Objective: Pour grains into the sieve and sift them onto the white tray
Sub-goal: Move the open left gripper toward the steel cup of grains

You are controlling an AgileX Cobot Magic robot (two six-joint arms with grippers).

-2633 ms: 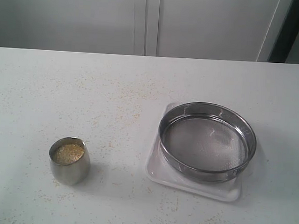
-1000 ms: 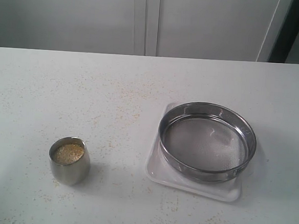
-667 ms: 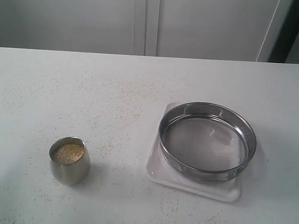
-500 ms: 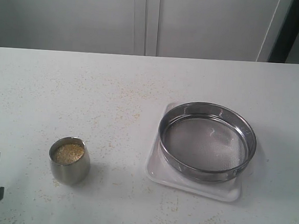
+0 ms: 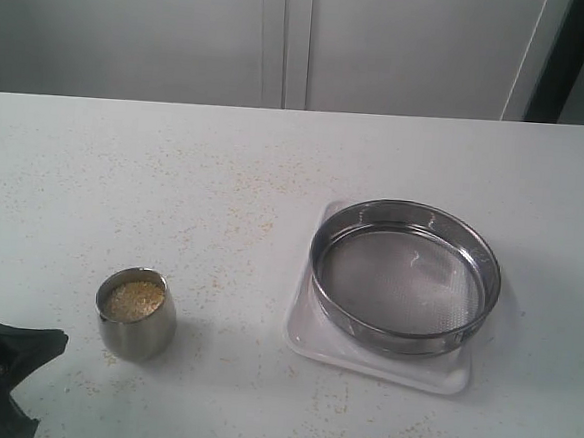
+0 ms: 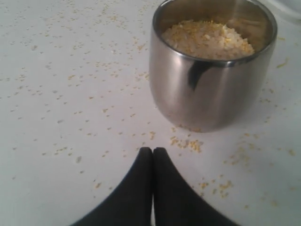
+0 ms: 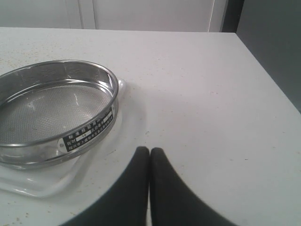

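Exterior view: grains [image 5: 133, 299] fill a steel cup [image 5: 136, 330] on the left of the table [image 5: 226, 154]; the sieve [image 5: 400, 339] sits on the white tray [image 5: 382, 371] to the right, well apart. Left wrist view: left gripper [image 6: 152, 153], fingers pressed together and empty, faces the cup without touching it, stray grains scattered around. Right wrist view: right gripper [image 7: 149, 153], closed on nothing, is near the white tray.

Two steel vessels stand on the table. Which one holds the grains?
The small rounded steel cup near the left end effector. The wide sieve on the white tray shows only bare mesh.
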